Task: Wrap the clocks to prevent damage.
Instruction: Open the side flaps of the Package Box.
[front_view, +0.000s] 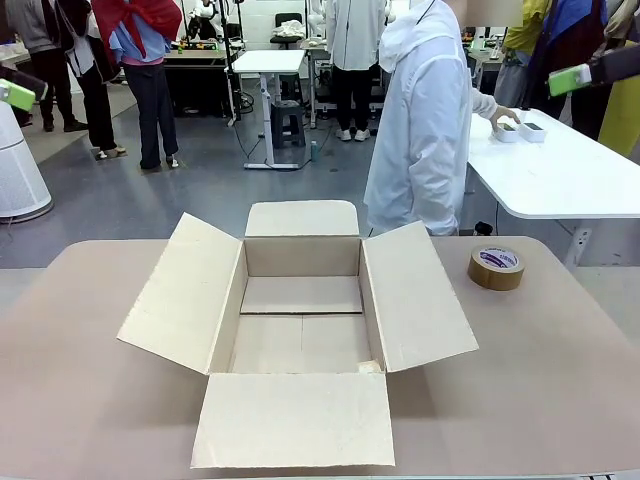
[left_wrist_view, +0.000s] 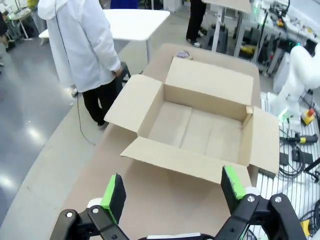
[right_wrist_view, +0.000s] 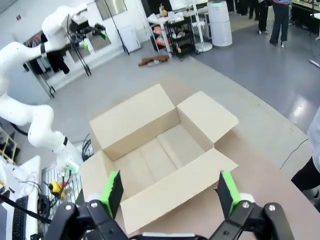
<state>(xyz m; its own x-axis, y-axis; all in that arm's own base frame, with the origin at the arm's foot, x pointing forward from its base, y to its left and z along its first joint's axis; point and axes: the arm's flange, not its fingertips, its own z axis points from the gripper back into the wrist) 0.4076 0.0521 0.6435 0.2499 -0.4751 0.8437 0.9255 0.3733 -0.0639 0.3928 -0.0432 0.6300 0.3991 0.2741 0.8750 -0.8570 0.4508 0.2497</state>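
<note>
Two small white box-like items (front_view: 533, 131) with dark tops, perhaps the clocks, too small to tell, unwrapped, side by side near the far white table's (front_view: 560, 180) left edge, a person's hand (front_view: 503, 117) at the left one

The carton (front_view: 290, 420) was made of plain brown cardboard, matt and slightly fibrous, with creases showing across its floor panels. The table (front_view: 540, 380) beneath it was topped with a smooth, matt grey-brown surface. The tape roll (front_view: 496, 268) was wound of glossy brown tape. The floor (front_view: 200, 190) was finished in smooth grey with a soft sheen, and light was reflected in it. The coat (front_view: 420, 130) worn by the person was of white cloth, matt and creased. The left gripper (left_wrist_view: 172, 189) and right gripper (right_wrist_view: 170, 190) were built of black parts with a dull sheen, and the pads (left_wrist_view: 112, 195) were faced in matt green. The white arm (right_wrist_view: 30, 120) was cased in a smooth, glossy shell.
</note>
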